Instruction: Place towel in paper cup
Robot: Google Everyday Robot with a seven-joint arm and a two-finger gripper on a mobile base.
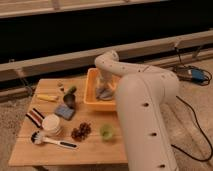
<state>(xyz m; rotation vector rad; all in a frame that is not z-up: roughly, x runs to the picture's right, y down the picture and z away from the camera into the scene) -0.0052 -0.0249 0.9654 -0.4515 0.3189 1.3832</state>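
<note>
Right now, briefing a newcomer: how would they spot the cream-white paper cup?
On the wooden table, left of the orange tray where the gripper hangs at the grey-blue towel, stands the short, wide cream-white paper cup. It sits by the flat dark-blue square pad, paler and broader than the small translucent green cup.

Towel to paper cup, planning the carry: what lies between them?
Camera view: the tray wall and the dark-blue pad. The end effector hangs over the towel.

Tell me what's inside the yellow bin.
The towel lies in the bin, and the gripper is down in there at it; I cannot tell if they touch. The arm covers the bin's right side, so anything there is hidden.
</note>
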